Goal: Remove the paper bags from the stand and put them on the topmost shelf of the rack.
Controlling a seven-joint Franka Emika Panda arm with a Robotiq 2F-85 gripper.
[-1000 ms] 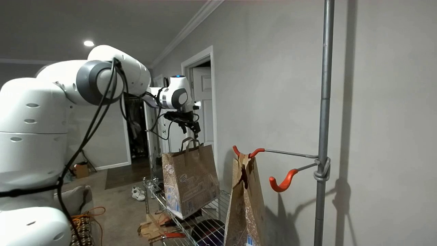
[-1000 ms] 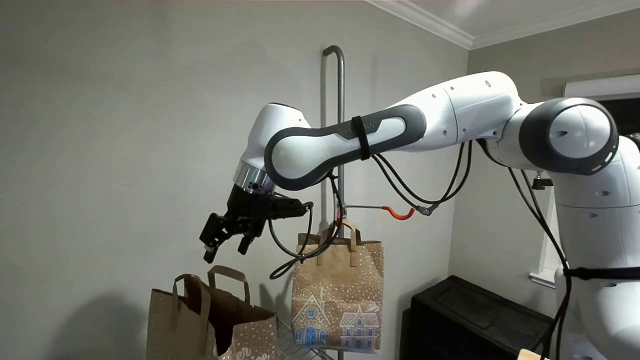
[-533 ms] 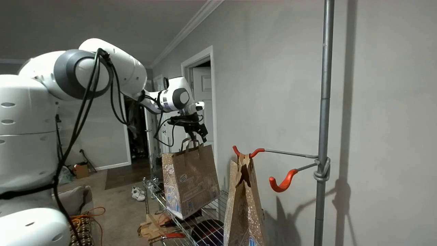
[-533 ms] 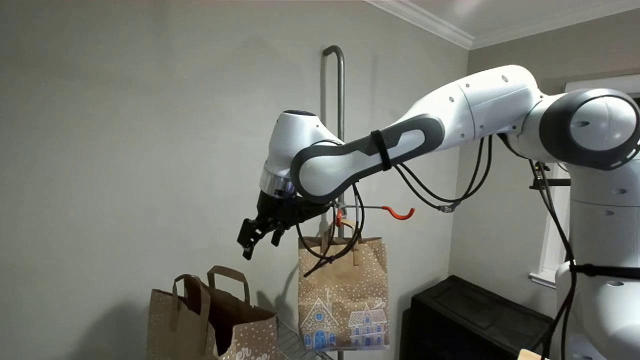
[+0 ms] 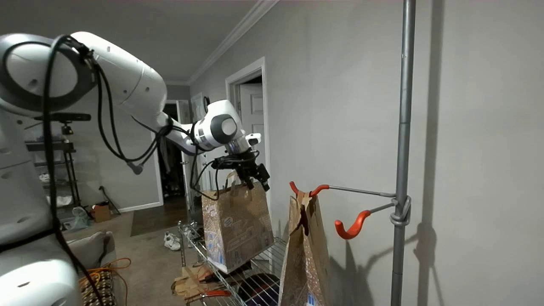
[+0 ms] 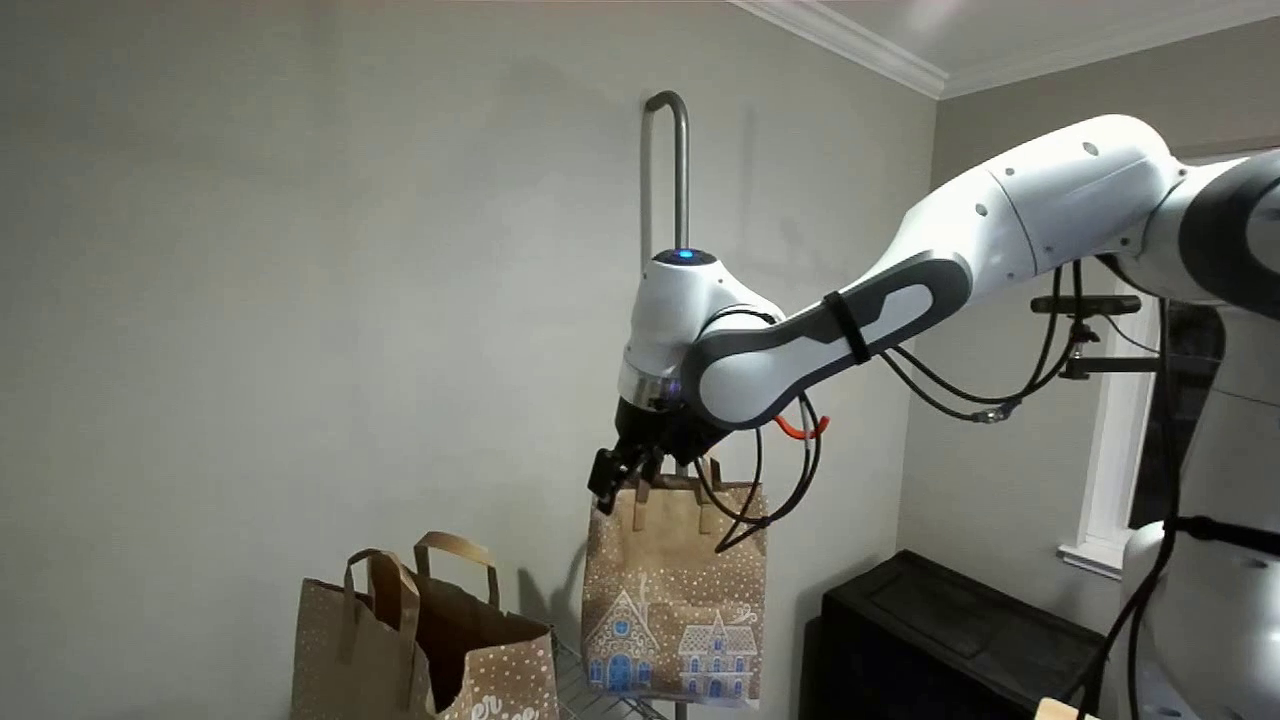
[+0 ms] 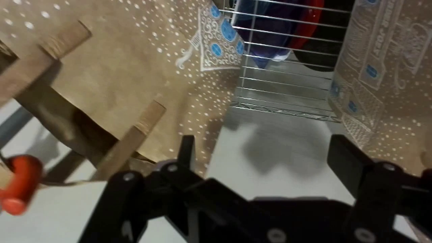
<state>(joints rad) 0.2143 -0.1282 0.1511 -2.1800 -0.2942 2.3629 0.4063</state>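
One brown paper bag stands open on the topmost shelf of the chrome rack; its handles are up. Another speckled paper bag hangs by its handles from the orange-red hook of the grey stand. My gripper is open and empty, high between the two bags. In the wrist view my gripper has its fingers wide apart, with the hanging bag at the left and the standing bag at the right.
A second orange-red hook on the stand carries nothing and sticks out. Dark, red and purple things show through the shelf wires. A black chest stands near the window. The grey wall is close behind. Loose cables hang from the arm.
My gripper has moved away from above the standing bag toward the hanging bag, and lower, staying open. The hanging bag swayed slightly and came back. The standing bag has not moved.
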